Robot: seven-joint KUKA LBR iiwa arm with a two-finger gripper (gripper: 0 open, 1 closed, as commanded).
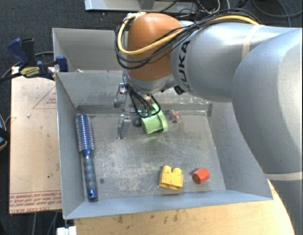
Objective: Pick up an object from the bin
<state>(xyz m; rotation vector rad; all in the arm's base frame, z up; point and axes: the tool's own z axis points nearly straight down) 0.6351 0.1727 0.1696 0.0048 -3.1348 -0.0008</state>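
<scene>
While you look across the grey metal bin (68, 131), nearest lies a yellow two-stud plastic brick (171, 177) at 6 o'clock, a small red plastic block (200, 176) just beside it at 5 o'clock. A blue bristled long-handled brush (86, 153) lies along the 9 o'clock wall. Farthest, near 12 o'clock, the gripper (130, 117) meets a light green plastic block (154, 123); you cannot tell whether it is clamped on it.

Your bin (136, 165) is dull grey metal, its floor scuffed and rough. Just beside the claw (135, 123), the green block (154, 124) looks like smooth, matt plastic; the yellow brick (171, 177) well below it shines like glossy plastic.
</scene>
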